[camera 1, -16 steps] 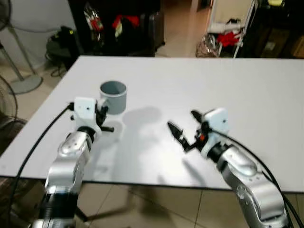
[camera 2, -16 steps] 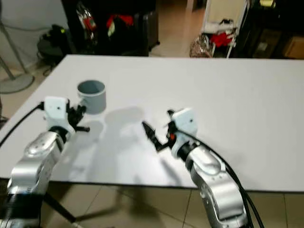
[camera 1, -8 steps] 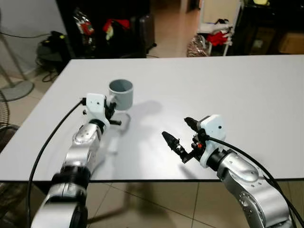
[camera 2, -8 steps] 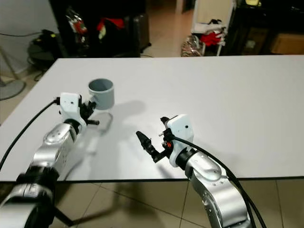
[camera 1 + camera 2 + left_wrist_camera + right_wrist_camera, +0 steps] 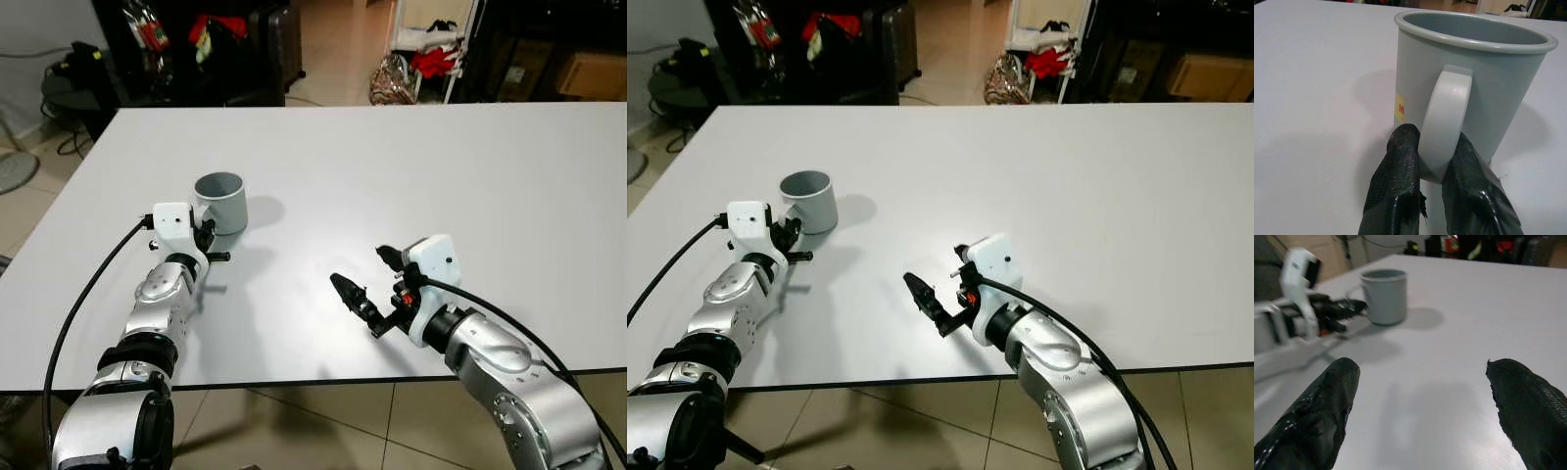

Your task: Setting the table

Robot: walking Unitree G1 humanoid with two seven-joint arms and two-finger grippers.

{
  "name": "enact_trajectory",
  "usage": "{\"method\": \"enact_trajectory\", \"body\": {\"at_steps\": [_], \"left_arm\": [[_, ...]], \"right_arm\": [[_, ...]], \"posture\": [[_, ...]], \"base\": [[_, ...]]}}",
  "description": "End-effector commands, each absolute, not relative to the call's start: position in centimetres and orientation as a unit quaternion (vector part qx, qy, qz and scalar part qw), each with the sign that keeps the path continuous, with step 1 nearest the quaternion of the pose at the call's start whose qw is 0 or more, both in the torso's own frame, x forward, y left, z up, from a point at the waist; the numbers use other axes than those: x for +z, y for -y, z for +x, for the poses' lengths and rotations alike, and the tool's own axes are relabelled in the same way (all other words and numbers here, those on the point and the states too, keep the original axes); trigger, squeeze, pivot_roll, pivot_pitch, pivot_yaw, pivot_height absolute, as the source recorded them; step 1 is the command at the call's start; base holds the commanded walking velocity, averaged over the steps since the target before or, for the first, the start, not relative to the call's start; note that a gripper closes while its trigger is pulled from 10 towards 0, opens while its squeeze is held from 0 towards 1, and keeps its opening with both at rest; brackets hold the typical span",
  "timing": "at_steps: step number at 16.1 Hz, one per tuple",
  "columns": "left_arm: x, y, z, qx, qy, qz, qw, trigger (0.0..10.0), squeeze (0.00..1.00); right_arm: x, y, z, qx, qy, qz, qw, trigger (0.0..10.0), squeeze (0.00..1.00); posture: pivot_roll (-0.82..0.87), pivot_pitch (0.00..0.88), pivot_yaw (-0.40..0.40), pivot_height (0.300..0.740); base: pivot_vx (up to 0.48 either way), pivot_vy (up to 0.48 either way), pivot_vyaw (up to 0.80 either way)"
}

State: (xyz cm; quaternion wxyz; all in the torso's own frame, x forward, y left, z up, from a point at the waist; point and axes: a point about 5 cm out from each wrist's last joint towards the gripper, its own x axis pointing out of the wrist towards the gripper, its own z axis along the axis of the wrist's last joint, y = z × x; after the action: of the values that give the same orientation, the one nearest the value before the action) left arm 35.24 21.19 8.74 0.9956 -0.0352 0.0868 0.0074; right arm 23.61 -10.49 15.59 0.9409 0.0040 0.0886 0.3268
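Mug [image 5: 1469, 93] handle in left pincer [image 5: 1437, 169]

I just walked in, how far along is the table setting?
Early. Done: the grey handled mug stands upright on the white table. In hand: the left gripper is clamped on the mug's handle. Left: the right gripper hovers open with nothing in it, and no other tableware is out.

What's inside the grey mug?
The mug looks empty near its rim: only grey inner wall shows. Its bottom is hidden by the near wall. The left gripper pinches its handle.
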Motion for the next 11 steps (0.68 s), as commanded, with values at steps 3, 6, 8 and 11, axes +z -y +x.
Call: {"method": "enact_trajectory", "body": {"at_steps": [3,6,8,11], "left_arm": [[8.32,-21.36,35.17,0.013,-0.095,-0.033,0.995,10.0,0.0],[8.04,-21.54,34.98,0.005,-0.097,-0.016,0.995,10.0,1.0],[8.03,-21.81,34.86,0.005,-0.093,-0.011,0.996,10.0,1.0],[8.17,-22.21,34.63,0.001,-0.079,-0.01,0.997,10.0,1.0]], "right_arm": [[16.34,10.33,23.47,0.342,-0.085,0.008,0.936,10.0,0.0],[16.44,10.14,23.01,0.372,-0.092,0.01,0.924,10.0,0.0],[16.46,9.93,22.84,0.389,-0.096,0.01,0.916,10.0,0.0],[16.47,9.81,22.85,0.396,-0.095,0.009,0.913,10.0,0.0]], "posture": [[-0.25,0.07,0.048,0.74],[-0.25,0.058,0.039,0.74],[-0.24,0.051,0.033,0.74],[-0.23,0.033,0.039,0.74]], "base": [[0.0,0.0,0.0],[0.0,0.0,0.0],[0.0,0.0,0.0],[0.0,0.0,0.0]]}}
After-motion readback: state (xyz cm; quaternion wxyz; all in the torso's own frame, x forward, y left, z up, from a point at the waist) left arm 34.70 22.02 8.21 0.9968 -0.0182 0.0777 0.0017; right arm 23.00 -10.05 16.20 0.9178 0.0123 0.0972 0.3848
